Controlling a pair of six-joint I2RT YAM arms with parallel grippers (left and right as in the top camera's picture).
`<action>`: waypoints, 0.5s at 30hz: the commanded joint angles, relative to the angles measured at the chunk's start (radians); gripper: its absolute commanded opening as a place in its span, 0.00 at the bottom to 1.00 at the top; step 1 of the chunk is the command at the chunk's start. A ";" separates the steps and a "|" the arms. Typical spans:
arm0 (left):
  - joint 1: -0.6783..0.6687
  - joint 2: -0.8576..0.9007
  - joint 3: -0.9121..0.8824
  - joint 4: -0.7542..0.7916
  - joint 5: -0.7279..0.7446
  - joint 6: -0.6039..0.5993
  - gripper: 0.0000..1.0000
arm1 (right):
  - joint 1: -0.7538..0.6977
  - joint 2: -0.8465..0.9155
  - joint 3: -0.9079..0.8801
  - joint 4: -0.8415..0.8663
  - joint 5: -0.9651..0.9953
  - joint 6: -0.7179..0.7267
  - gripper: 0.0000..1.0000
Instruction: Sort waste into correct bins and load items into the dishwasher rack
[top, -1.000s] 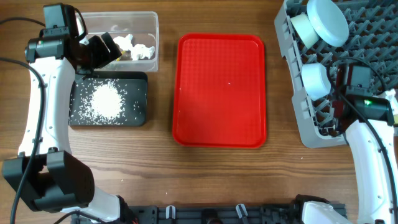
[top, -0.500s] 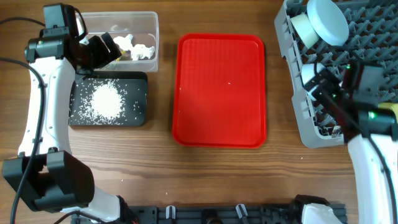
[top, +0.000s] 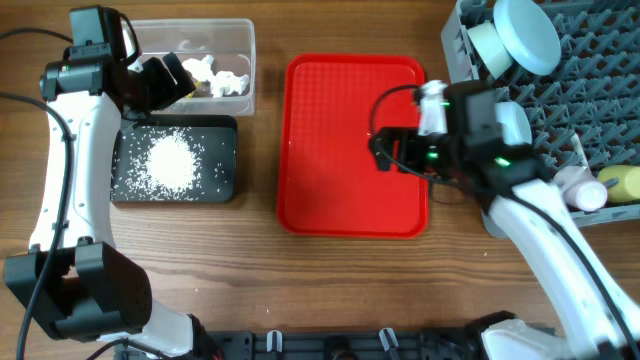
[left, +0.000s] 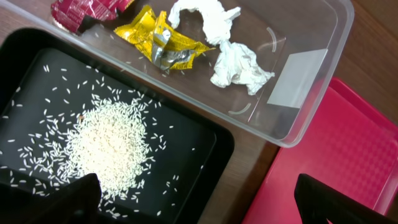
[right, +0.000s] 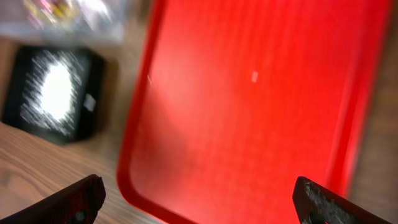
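Red (left: 87, 9) and yellow wrappers (left: 161, 40) and crumpled tissue (left: 230, 59) lie in the clear tub (left: 305, 74). The black tray (left: 205, 149) next to it holds a heap of rice grains (left: 109, 146). My left gripper (top: 178, 82) (left: 198, 196) hangs open and holds nothing, above the tub's edge and the black tray. My right gripper (top: 382, 150) (right: 205, 199) is open with nothing in it, over the right part of the red tray (top: 340, 150). In the grey rack (top: 480, 200) stand a pale blue plate (top: 527, 35) and a bowl (top: 484, 45). A yellow cup (top: 622, 180) and a white cup (top: 583, 190) lie there too.
The red tray (right: 249, 93) lies bare between the bins and the rack. Wooden table shows all round it. The right wrist view is blurred by motion. It shows the black tray (right: 56, 93) to the far left.
My right arm has swung left from the rack to above the red tray, uncovering the cups in the rack. The left arm has stayed still.
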 joint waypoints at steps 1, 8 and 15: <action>0.003 -0.002 0.005 -0.001 0.005 -0.009 1.00 | 0.069 0.143 0.009 0.004 0.014 0.050 1.00; 0.003 -0.002 0.005 -0.001 0.005 -0.009 1.00 | 0.176 0.074 0.279 -0.341 0.198 -0.038 1.00; 0.003 -0.002 0.005 -0.001 0.005 -0.009 1.00 | 0.173 -0.121 0.510 -0.512 0.229 -0.137 1.00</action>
